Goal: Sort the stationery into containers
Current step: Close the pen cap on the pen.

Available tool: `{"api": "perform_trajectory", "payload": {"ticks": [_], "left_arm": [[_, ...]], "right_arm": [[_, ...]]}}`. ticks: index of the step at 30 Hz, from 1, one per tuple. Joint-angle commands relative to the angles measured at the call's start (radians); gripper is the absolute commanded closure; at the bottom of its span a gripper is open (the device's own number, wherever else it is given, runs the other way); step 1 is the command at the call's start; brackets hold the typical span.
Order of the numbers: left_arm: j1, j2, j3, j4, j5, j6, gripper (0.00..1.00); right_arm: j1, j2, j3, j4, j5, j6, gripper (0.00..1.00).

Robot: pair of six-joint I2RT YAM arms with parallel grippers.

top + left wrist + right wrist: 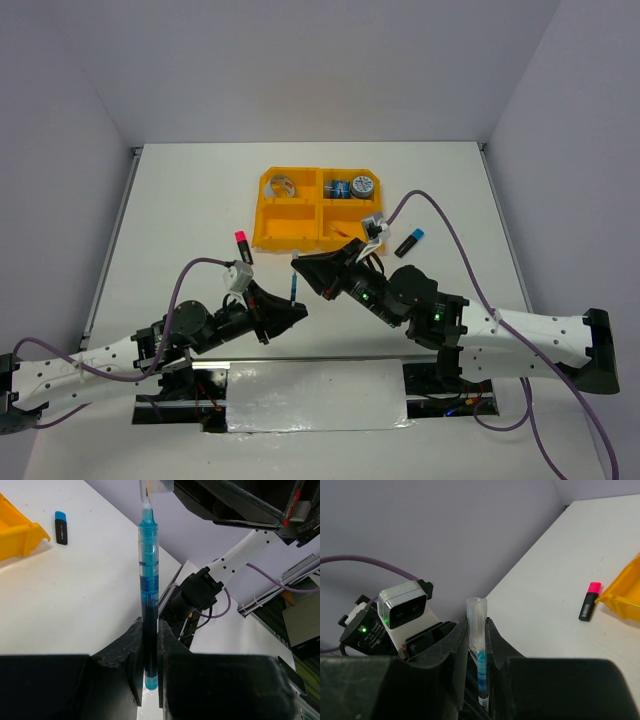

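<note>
Both arms have met in the middle of the overhead view, just below the tray, with one pen between them. The left pincer (149, 630) is closed tight on the lower barrel of the blue pen (148, 570), which stands straight up out of its fingers in the left wrist view. The right pincer (477, 627) is clamped on the clear cap (476, 612) at the pen's other end; from its own camera the cap pokes up between the two fingers and the blue barrel runs down below it. I can't tell whether the cap is fully seated on the pen. The pen is off the desk (180, 200), carried by the two pincers.

The orange tray (287, 222) sits above centre in the overhead view. Its upper left compartment holds a silvery ring (283, 185). The upper right one holds two small jars (362, 186) side by side. The lower left compartment shows only bare orange floor, and the lower right one is partly hidden behind the right arm, but a thin, stick-like thing shows in it.

Two markers lie loose on the desk outside the tray. A pink-capped marker (242, 246) is just off the tray's lower left corner. A blue-capped marker (410, 241) lies to the right of the tray, near its lower right corner, beside the right arm's purple cable.
</note>
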Motion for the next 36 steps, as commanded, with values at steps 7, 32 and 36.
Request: {"api": "perform_trajectory", "payload": {"ticks": [7,32,36], "left_arm": [[0.001,-0.02,0.062,0.03,-0.016,0.029,1.0],[0.001,0.029,0.047,0.06,0.016,0.009,1.0],[0.001,0.021,0.051,0.056,0.012,0.012,1.0]], "right_arm": [[0.009,0.005,-0.017,0.065,-0.007,-0.017,1.0],[-0.004,0.008,0.109,-0.007,0.051,-0.168,1.0],[-0.006,0.008,0.091,-0.016,0.055,-0.158,1.0]]}}
